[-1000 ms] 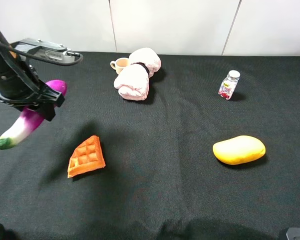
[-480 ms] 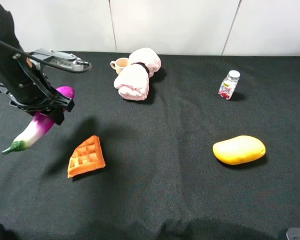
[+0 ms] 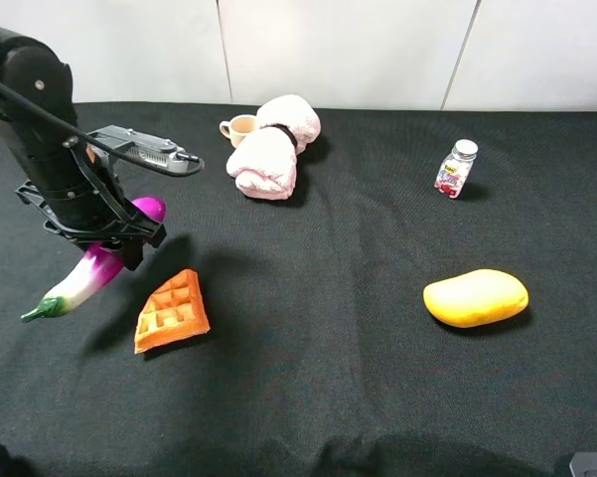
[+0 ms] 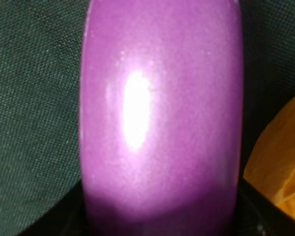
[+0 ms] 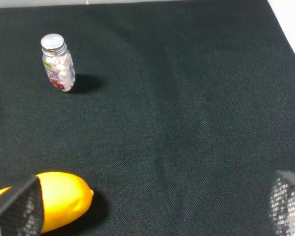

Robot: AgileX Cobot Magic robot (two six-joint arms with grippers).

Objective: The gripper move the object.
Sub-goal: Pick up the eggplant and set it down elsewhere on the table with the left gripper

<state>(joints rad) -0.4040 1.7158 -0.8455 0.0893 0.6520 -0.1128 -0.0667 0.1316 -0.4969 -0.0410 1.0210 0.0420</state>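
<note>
My left gripper (image 3: 127,235), a black claw on a black arm, is shut on the glossy purple eggplant (image 3: 87,275) near its thick end. It holds the eggplant tilted above the black cloth at the left, with the white part and green stem tip pointing down and to the left. In the left wrist view the eggplant (image 4: 162,108) fills the middle of the picture. The orange waffle wedge (image 3: 171,310) lies just right of the eggplant, apart from it. My right gripper (image 5: 152,216) is open and empty, with its fingers (image 5: 14,206) wide apart near the yellow mango (image 5: 64,199).
The black cloth table (image 3: 328,378) carries the mango (image 3: 475,297) at the right and a small pill bottle (image 3: 455,169) at the back right. A pink cloth bundle (image 3: 273,149) and a small cup (image 3: 240,127) sit at the back. The waffle (image 4: 280,162) shows in the left wrist view.
My left arm has moved right and lower with the eggplant in its grip, closer to the waffle wedge. Nothing else has moved.
</note>
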